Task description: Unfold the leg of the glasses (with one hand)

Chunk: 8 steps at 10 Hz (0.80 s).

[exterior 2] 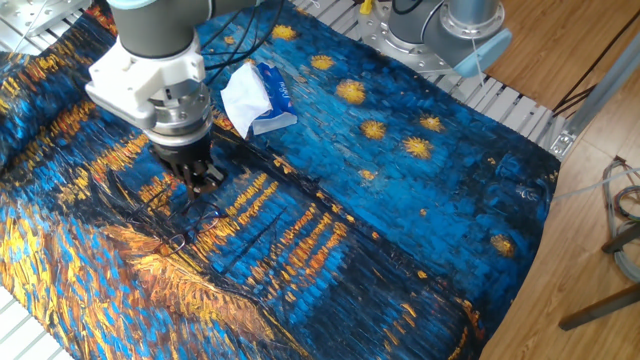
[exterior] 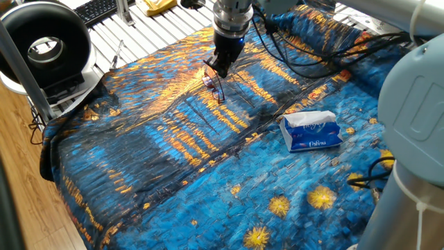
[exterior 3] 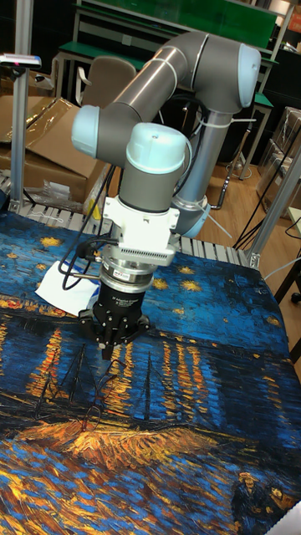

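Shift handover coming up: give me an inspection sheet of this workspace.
Surface: table under a blue and orange painted cloth, wrinkled.
Job's things: glasses on the cloth, directly under the hand; leg state too small to tell.
Clutter: blue tissue pack, apart from the glasses.
Grippers: hand low over the glasses; fingers close together, grip cannot be told.
Cables: black cables trail over the cloth behind the arm.
Surroundings: round black ring-shaped device, keyboard, cardboard boxes, wooden floor.

Tablecloth (exterior: 173, 139) printed cloth, wrinkled, slight sheen; tissue pack (exterior: 312, 131) glossy plastic; glasses (exterior: 216, 87) thin dark wire; floor (exterior 2: 560, 270) smooth wood.
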Motion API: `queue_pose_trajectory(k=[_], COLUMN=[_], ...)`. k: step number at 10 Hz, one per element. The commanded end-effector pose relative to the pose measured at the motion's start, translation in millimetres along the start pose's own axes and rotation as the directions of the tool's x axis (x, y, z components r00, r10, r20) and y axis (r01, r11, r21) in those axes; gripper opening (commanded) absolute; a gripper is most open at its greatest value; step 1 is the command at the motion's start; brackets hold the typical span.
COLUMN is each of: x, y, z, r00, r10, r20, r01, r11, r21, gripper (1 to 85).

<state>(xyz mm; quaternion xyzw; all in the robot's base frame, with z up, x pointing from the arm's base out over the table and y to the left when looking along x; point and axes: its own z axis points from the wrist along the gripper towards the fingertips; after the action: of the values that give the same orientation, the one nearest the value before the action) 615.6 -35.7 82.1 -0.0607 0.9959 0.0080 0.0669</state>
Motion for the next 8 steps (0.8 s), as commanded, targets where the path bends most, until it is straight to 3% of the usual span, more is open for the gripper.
queue_pose_trajectory(k=[1,2,4,6,8], x=[-5.0,-10.3,-24.0,-38.0,-45.4], y=[-3.7,-12.1,-14.5,-0.9,9.4], z=[-2.5,-6.9,-7.2,5.5,13.2], r00=[1.0,0.999,0.998,0.998,0.998], r10=[-0.005,-0.03,-0.049,-0.034,-0.024], r20=[0.001,-0.027,-0.042,-0.046,-0.064], r01=[0.005,0.03,0.049,0.033,0.023], r11=[1.0,1.0,0.999,0.999,1.0], r21=[0.002,0.009,0.0,-0.019,-0.014], gripper=[1.0,1.0,1.0,1.0,1.0])
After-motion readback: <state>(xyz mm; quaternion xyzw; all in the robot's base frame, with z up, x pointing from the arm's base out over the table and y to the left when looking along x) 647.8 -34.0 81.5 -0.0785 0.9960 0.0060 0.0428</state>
